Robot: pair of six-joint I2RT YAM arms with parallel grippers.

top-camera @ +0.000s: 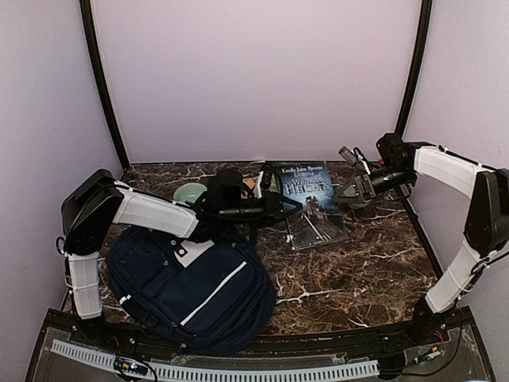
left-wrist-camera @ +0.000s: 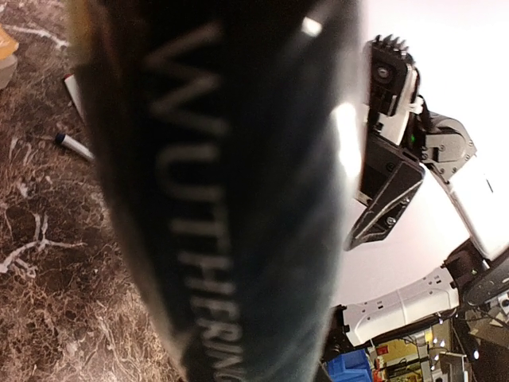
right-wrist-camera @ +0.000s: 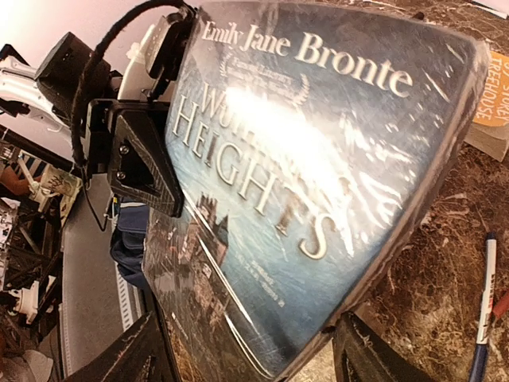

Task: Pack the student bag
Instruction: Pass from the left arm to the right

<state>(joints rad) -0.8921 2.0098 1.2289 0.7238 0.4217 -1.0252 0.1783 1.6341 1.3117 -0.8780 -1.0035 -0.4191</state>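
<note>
Now | left gripper (top-camera: 278, 208) clamped on book (top-camera: 312, 203), spine edge | right gripper (top-camera: 351, 193) fingers apart at its 3 o'clock edge | bag (top-camera: 191, 290) lies 7 o'clock from book, nearer left arm | book's long axis 12-to-6

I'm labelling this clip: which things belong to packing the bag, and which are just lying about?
In the job: student bag, Wuthering Heights book, left gripper clamping it.
Probably lying about: green bowl, pen, orange book.
</note>
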